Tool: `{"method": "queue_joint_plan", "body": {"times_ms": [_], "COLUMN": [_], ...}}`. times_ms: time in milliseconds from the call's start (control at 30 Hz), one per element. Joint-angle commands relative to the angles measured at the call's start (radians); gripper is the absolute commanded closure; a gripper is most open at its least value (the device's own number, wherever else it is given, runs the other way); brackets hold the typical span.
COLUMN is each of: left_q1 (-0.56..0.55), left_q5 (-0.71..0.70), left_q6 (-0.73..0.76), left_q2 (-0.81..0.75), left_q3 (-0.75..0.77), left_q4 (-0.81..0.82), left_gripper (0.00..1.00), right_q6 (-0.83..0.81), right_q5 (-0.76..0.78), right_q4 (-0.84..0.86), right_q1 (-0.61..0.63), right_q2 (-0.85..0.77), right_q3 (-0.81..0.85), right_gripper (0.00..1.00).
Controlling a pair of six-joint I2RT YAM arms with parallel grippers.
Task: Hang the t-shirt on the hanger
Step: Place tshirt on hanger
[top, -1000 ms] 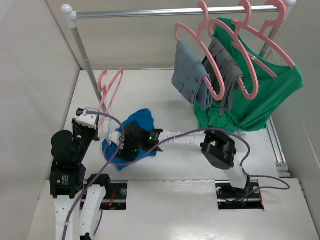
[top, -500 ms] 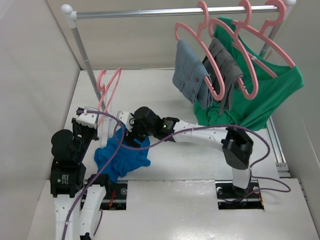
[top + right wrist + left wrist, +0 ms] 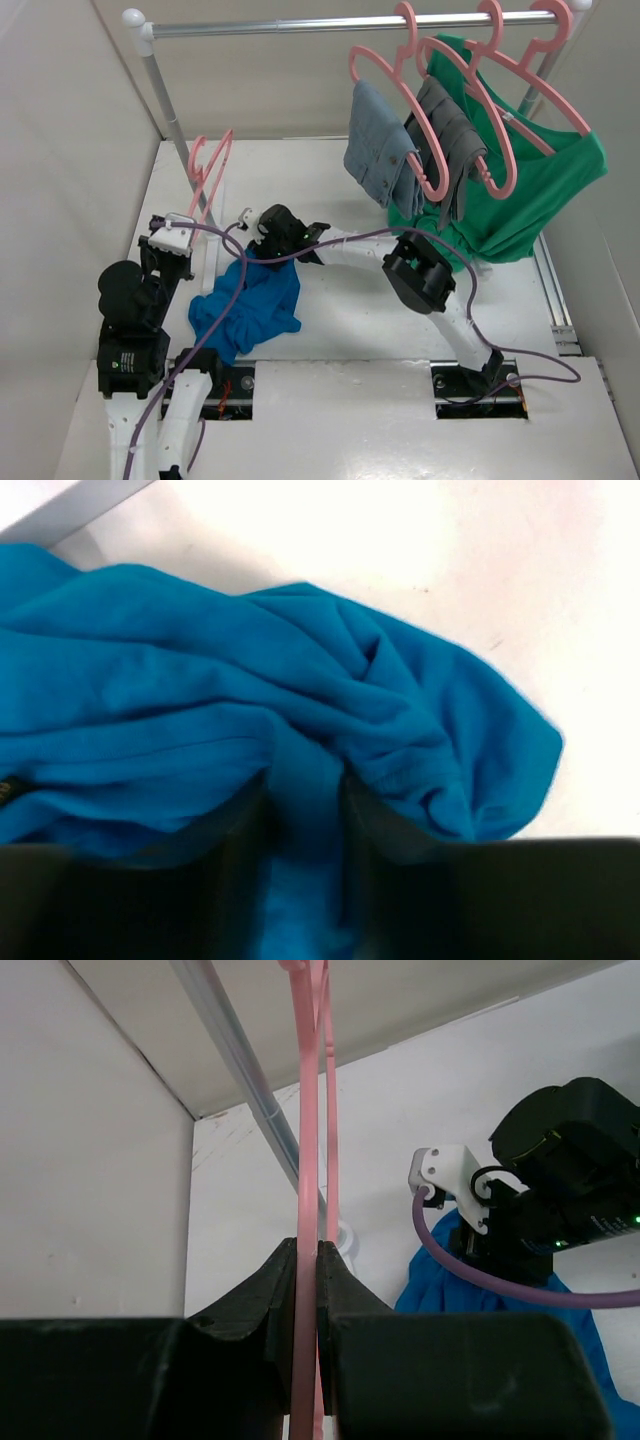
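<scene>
The bright blue t-shirt (image 3: 245, 305) lies crumpled on the white table at the front left. My right gripper (image 3: 256, 255) sits at the shirt's far edge. In the right wrist view this gripper (image 3: 305, 800) is shut on a fold of the t-shirt (image 3: 200, 680), with cloth bulging between its fingers. The bare pink hanger (image 3: 210, 175) stands upright near the rack pole. My left gripper (image 3: 190, 235) holds it from below. The left wrist view shows that gripper (image 3: 308, 1260) shut on the thin bar of the hanger (image 3: 308, 1110), with the t-shirt (image 3: 430, 1285) to its right.
A metal rack rail (image 3: 330, 22) spans the back, and its pole (image 3: 170, 110) stands right behind the hanger. Three pink hangers at the right carry a denim garment (image 3: 380, 150), a grey garment (image 3: 450, 150) and a green shirt (image 3: 540, 190). Walls close in on the left and right.
My right gripper moved back to the shirt's far edge and closed on a fold. The shirt was dragged toward the front left. The hanger leans slightly further left.
</scene>
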Motion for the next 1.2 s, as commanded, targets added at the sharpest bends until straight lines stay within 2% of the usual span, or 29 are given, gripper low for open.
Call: {"method": "queue_joint_plan", "body": {"times_ms": [0, 67, 100, 233, 333, 500, 633, 867, 900, 1000, 1167], "left_q1": [0.001, 0.001, 0.001, 0.001, 0.001, 0.001, 0.001, 0.001, 0.001, -0.114, -0.126], "left_q5": [0.032, 0.08, 0.095, 0.199, 0.353, 0.621, 0.73, 0.853, 0.853, 0.817, 0.795], "left_q6": [0.026, 0.037, 0.046, 0.102, 0.196, 0.359, 0.507, 0.679, 0.663, 0.629, 0.641], "left_q2": [0.001, 0.001, 0.015, 0.062, 0.108, 0.179, 0.277, 0.354, 0.37, 0.394, 0.403], "left_q3": [0.038, 0.047, 0.047, 0.081, 0.122, 0.188, 0.256, 0.355, 0.355, 0.343, 0.334], "left_q4": [0.031, -0.003, -0.012, -0.084, -0.173, -0.303, -0.476, -0.64, -0.641, -0.641, -0.641], "left_gripper": [1.0, 1.0, 1.0, 1.0, 1.0, 1.0, 1.0, 1.0, 1.0, 1.0, 1.0], "right_q6": [0.05, 0.072, 0.082, 0.07, 0.082, 0.141, 0.154, 0.245, 0.245, 0.245, 0.263], "right_q5": [0.02, 0.045, 0.059, 0.112, 0.112, -0.1, -0.093, -0.098, -0.089, -0.089, -0.113], "right_q4": [0.028, 0.054, 0.074, 0.097, 0.106, 0.191, 0.191, 0.191, 0.191, 0.2, 0.179], "right_q1": [-0.002, -0.014, -0.024, -0.025, -0.054, -0.19, -0.225, -0.305, -0.323, -0.347, -0.399], "right_q2": [-0.037, -0.076, -0.133, -0.312, -0.459, -0.639, -0.777, -0.917, -0.935, -1.024, -1.072], "right_q3": [-0.015, -0.078, -0.148, -0.315, -0.449, -0.675, -0.81, -0.982, -1.018, -1.055, -1.097], "right_gripper": [0.68, 0.86, 1.0, 1.0, 1.0, 1.0, 1.0, 1.0, 1.0, 1.0, 1.0]}}
